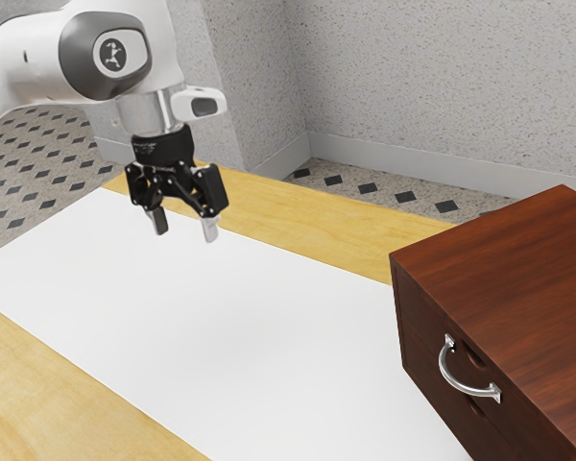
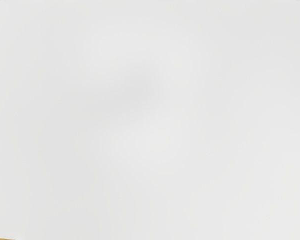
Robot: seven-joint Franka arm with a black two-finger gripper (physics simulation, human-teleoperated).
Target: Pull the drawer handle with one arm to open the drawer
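Drawer handle (image 1: 468,373), a curved metal bar on the dark wooden cabinet (image 1: 518,288), sat well toward the exterior view's right of and below the gripper (image 1: 183,227), which hung empty, jaws spread, above the white mat (image 1: 221,327).

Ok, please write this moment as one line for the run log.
phase: pre-reach | claw: open, empty, above white mat | drawer: looks shut | handle: untouched, toward exterior view's right of claw
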